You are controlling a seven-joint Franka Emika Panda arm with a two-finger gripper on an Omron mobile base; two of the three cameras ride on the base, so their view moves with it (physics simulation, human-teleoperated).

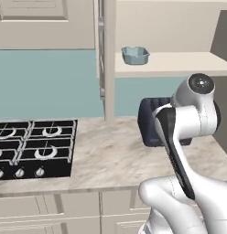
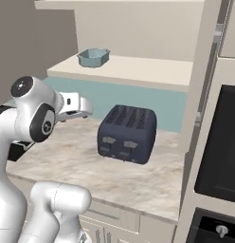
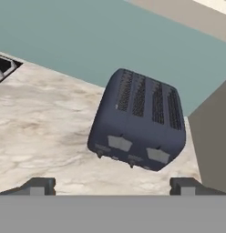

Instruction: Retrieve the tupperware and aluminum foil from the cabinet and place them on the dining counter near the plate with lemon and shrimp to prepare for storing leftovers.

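Toaster (image 3: 137,120): dark navy, four slots on top, two levers on its front; it stands on the marble worktop (image 1: 110,155) at the centre of the hand view and the middle of the right base view, directly before the gripper and below the shelf.
Tupperware (image 1: 135,55): pale blue-grey tub, upright on the cabinet (image 2: 138,71) shelf, near the shelf's left end; upper middle of the left base view, upper left of the right base view; well apart from the gripper.
Gripper (image 3: 112,185): fingers spread wide with nothing between them; both dark tips rise at the bottom of the hand view, above the worktop and short of the toaster.
Hob (image 1: 30,146): black, with ringed burners and a row of knobs; lower left of the left base view, left of the toaster.
Surface and room: beige veined marble top; teal wall behind; cream panelled doors above and drawers below.
Views: the right base view adds a dark panel at its right edge, possibly an oven; the left base view alone gives most of the hob; the arm hides part of the toaster there.
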